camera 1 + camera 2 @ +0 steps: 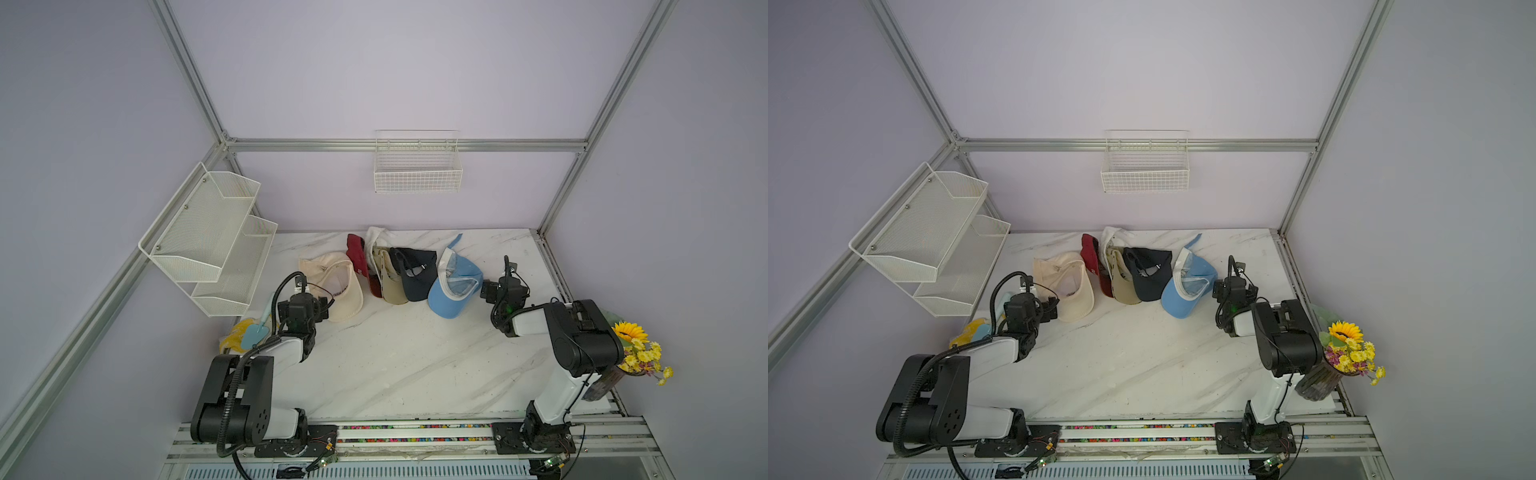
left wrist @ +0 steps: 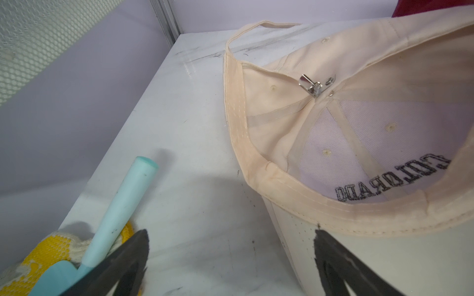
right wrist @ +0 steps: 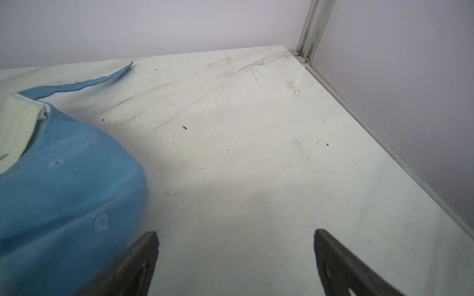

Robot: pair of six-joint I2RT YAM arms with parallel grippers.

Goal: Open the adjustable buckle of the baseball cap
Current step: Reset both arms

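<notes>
Several caps lie in a row at the back of the marble table (image 1: 395,365). The cream baseball cap (image 1: 332,286) at the left lies upside down. Its metal buckle (image 2: 316,85) shows on the rear strap in the left wrist view. My left gripper (image 1: 322,303) (image 2: 232,230) is open and holds nothing, with one finger (image 2: 331,256) over the cream cap's brim. A light blue cap (image 1: 453,286) (image 3: 64,179) lies at the right of the row, its loose strap (image 3: 102,79) sticking out. Beside its crown my right gripper (image 1: 486,291) (image 3: 236,232) hangs open and empty.
Red (image 1: 357,253), white (image 1: 376,239), khaki (image 1: 390,282) and navy (image 1: 415,270) caps lie between the cream and blue ones. A teal tool (image 2: 123,205) rests on a yellow cloth (image 1: 237,334) at the table's left edge. A mesh shelf (image 1: 208,237), wire basket (image 1: 417,166) and flower vase (image 1: 636,349) stand around.
</notes>
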